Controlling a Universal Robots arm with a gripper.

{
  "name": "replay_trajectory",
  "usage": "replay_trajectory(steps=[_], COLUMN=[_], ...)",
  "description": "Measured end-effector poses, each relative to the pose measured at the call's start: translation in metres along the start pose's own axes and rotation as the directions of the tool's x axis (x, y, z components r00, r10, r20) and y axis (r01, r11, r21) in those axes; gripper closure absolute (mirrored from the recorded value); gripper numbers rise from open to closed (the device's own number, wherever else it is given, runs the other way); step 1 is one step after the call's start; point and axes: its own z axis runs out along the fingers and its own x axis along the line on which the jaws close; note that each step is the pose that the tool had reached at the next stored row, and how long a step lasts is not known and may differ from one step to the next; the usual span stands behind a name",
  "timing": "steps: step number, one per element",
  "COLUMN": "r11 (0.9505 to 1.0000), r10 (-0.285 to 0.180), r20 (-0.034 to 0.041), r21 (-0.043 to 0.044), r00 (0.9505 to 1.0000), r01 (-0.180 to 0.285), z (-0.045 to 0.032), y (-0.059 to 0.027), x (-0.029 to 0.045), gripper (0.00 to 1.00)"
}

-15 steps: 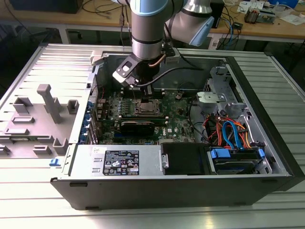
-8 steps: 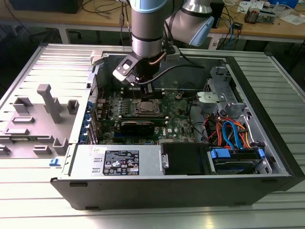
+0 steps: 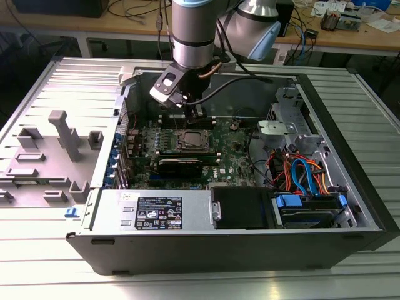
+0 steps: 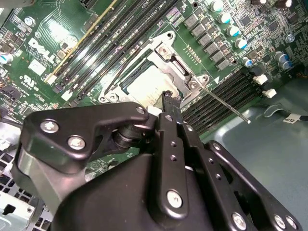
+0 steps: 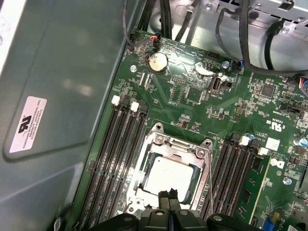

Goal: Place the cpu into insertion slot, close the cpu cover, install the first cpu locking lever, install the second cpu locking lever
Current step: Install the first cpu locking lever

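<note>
Atop the ribbed metal table (image 3: pixel 44 275) lies an open computer case (image 3: pixel 219 250). Exterior view: the arm (image 3: pixel 194 31) enters the case from 12 o'clock. The green motherboard (image 3: pixel 234 156) covers the case floor. The pincer (image 3: pixel 199 112) hangs just at 12 o'clock of the insertion slot (image 3: pixel 190 140). In both wrist views its fingertips (image 5: pixel 165 195) are pressed together and grip nothing. They are poised over the cpu's edge; contact cannot be confirmed. The cpu cover (image 5: pixel 180 153) lies flat on the slot. The cpu (image 5: pixel 168 175) sits seated inside, its silvery top showing through the cut-out. One thin locking lever (image 4: pixel 224 105) juts free from the slot's corner across the memory slots (image 4: pixel 226 94).
</note>
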Motion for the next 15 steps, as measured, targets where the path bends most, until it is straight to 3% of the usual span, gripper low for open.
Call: replay_trajectory(steps=[12, 15], r11=[1.0, 0.9986], r10=[-0.004, -0.054], r20=[0.0, -0.0009], r21=[0.0, 0.0018], r00=[1.0, 0.9986], r01=[0.004, 0.054], z=[0.0, 0.0], y=[-0.0001, 0.0], x=[0.0001, 0.0007], gripper=[0.89, 0.89])
